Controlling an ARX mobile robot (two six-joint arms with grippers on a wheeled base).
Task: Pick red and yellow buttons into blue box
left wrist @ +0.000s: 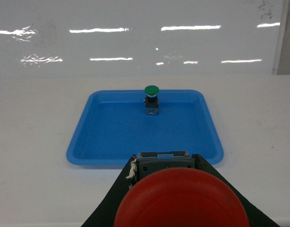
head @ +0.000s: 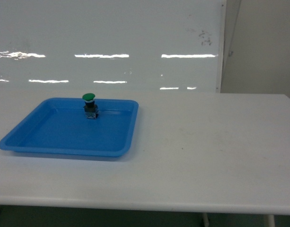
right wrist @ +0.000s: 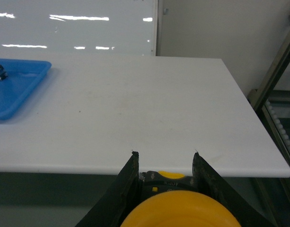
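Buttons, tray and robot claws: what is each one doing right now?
green button: upright at the blue tray's far edge.
blue tray: flat on the table.
red button: held in left gripper.
yellow button: held in right gripper.

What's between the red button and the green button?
In the left wrist view, only the blue tray's near rim and bare floor lie between the red button, held in the left gripper, and the green button.

no text, label, brand or number is legible in any view.
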